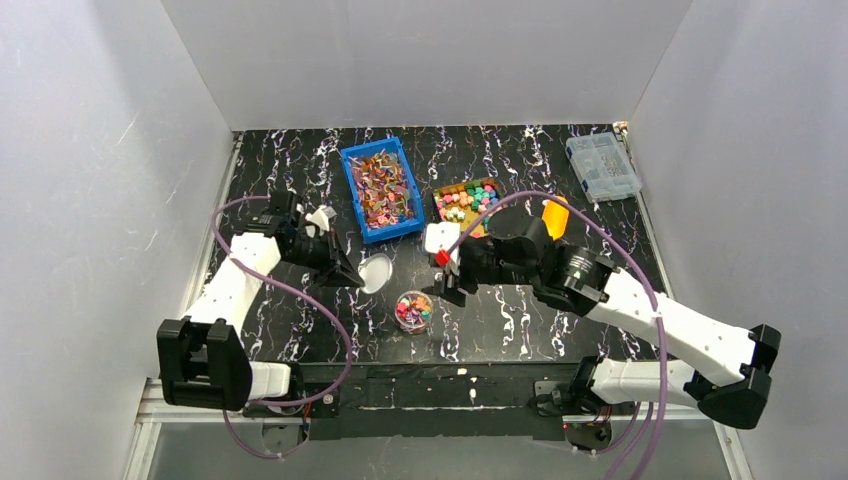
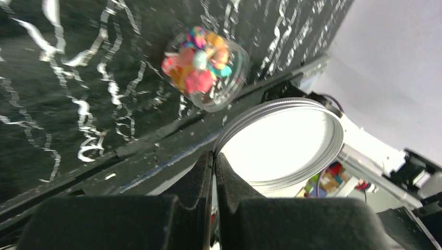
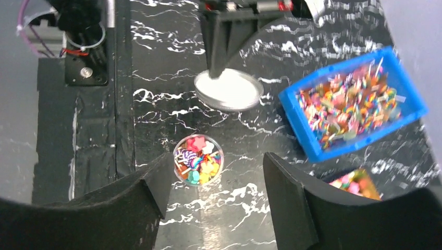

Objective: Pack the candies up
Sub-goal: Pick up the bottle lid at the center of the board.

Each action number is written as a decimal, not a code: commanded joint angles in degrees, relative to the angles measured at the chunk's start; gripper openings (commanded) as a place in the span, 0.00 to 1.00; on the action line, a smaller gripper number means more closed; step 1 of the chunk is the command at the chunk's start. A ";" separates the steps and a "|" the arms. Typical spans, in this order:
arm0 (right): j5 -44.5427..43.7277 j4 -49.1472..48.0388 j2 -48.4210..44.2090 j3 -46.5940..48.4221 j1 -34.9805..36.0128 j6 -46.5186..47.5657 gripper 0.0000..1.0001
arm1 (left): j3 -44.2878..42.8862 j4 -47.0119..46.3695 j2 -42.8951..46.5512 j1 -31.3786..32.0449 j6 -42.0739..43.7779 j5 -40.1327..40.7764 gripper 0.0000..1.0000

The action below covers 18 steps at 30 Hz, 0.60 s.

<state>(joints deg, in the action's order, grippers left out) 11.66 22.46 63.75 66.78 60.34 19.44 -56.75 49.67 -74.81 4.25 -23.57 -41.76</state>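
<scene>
Candies [image 3: 198, 160] in clear jar [image 3: 199, 183] beside open right tool [image 3: 216, 157]; left tool [image 2: 212, 156] tight on lid [image 2: 281, 143].

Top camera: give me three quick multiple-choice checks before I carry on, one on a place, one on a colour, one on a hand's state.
1. Where on the table does the jar stand?
A. At the far edge
B. Near the front edge, close to the arm bases
C. In the far right corner

2. What colour is the bin holding the foil-wrapped sweets?
A. Blue
B. Red
C. Green

3. What is the left hand doing?
A. Open above the jar
B. Shut on nothing
C. Shut on the rim of the lid

Answers:
1 B: the top view shows the jar just ahead of the arm bases.
2 A: the bin's walls are plainly blue.
3 C: the left wrist view shows the hand pinching the lid's rim.
</scene>
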 commanded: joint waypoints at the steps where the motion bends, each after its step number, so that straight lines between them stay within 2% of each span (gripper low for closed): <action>1: 4.06 0.89 -2.87 0.39 2.83 14.21 0.73 | 0.10 2.26 2.14 4.69 -0.92 -8.22 0.00; 9: 8.05 11.40 -3.20 6.15 7.03 26.27 0.70 | 0.74 0.15 1.02 12.22 -2.30 -14.18 0.00; 18: 4.50 18.36 -2.19 8.58 16.35 36.78 0.59 | 3.64 -1.21 1.69 19.07 -3.38 -18.54 0.00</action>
<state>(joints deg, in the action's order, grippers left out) 17.74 37.04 61.52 72.49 73.52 49.36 -54.41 48.16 -74.26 20.86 -26.35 -55.57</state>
